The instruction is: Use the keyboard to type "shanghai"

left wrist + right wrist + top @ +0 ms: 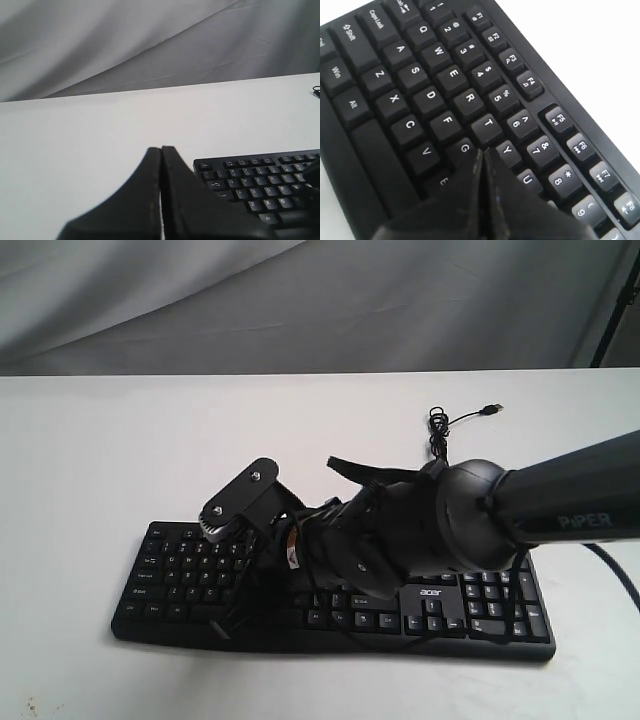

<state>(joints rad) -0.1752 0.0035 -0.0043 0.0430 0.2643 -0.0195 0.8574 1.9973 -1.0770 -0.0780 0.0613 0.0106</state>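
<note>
The black keyboard point(480, 605) with white legends and an acer logo lies across the near part of the white table point(90, 460). My right arm point(450, 510) reaches over its middle from the right, and in the exterior view the arm's own bulk hides the fingertips. In the right wrist view the right gripper point(482, 150) is shut and empty. Its tips sit at the keys point(430, 75) between G and Y, just under T, and they cover the H key. My left gripper point(161, 148) is shut and empty over bare table, beside the Esc end of the keyboard point(260, 180).
The thin black USB cable point(440, 430) coils behind the keyboard, with its plug point(492, 408) lying loose on the table. Grey cloth point(300, 300) hangs behind the table's far edge. A black stand leg point(615, 300) is at the far right.
</note>
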